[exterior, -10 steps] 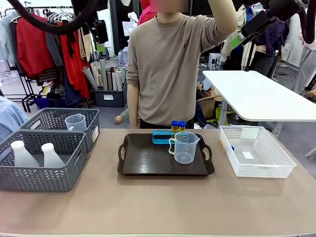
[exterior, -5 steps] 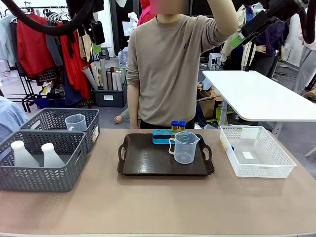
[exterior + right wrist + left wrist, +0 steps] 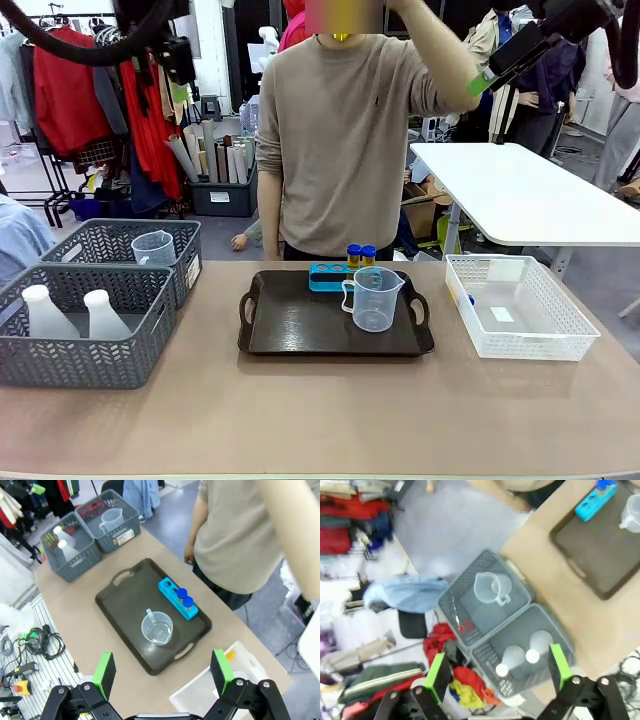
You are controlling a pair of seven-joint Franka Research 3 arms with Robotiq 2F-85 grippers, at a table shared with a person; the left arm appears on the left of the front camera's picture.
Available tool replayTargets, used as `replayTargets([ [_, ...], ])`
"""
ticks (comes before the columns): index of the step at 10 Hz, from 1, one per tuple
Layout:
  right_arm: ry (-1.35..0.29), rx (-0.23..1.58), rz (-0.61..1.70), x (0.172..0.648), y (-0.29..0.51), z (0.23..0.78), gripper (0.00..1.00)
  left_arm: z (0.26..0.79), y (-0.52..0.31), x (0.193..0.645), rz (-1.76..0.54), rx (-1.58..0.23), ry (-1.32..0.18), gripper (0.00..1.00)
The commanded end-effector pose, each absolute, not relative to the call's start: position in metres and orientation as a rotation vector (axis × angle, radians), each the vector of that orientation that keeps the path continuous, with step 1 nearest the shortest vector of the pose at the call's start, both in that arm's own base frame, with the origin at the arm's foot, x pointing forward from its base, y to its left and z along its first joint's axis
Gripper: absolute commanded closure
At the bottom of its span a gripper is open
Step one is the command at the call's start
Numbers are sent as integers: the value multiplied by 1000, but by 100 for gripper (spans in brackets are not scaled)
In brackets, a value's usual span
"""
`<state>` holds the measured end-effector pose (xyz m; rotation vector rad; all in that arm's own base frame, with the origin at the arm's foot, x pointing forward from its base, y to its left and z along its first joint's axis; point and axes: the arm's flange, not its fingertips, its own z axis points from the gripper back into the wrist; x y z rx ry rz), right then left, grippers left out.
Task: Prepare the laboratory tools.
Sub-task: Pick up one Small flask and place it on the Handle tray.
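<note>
The left gripper (image 3: pixel 498 674) hangs high over the table's left end, its green-padded jaws spread wide with nothing between them. The right gripper (image 3: pixel 162 672) is also high above the table, wide open and empty.

On the tan table (image 3: pixel 320 420), a dark brown tray with two handles (image 3: pixel 300 325) lies in the middle. A clear plastic measuring beaker with a handle (image 3: pixel 374 298) stands upright on the tray's right half. Its wall carries printed graduation marks, too small to read. Just behind it, at the tray's far edge, sits a bright blue tube rack (image 3: pixel 328 275) with two small yellow tubes with blue caps (image 3: pixel 361 255) at its right end.

Left of the tray stand two grey mesh baskets. The nearer grey basket (image 3: pixel 80 350) holds two white translucent conical flasks (image 3: pixel 103 315), upright side by side. The farther grey basket (image 3: pixel 110 240) holds a second clear beaker (image 3: pixel 153 248). It bears a white label (image 3: pixel 192 269) on its side, the print illegible.

At the right, a white mesh basket (image 3: pixel 560 335) holds another small yellow tube (image 3: pixel 229 655) near the wall facing the tray. A white sticker (image 3: pixel 502 314) lies on its floor, its writing unreadable.

A person in a beige sweater (image 3: pixel 340 150) stands at the far side, one arm raised.
</note>
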<state>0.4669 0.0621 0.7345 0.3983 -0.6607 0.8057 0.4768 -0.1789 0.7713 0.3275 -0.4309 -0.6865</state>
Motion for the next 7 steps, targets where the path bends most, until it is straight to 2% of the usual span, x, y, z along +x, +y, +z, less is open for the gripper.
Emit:
replayTargets([
  [1,-663,399,808,466,62,736,0,752,-130,465,-499,277,-433,0],
  [5,-663,399,808,466,62,736,0,694,-37,458,-170,145,-314,0],
  [7,-663,399,808,466,62,736,0,648,0,448,-74,153,-274,0],
])
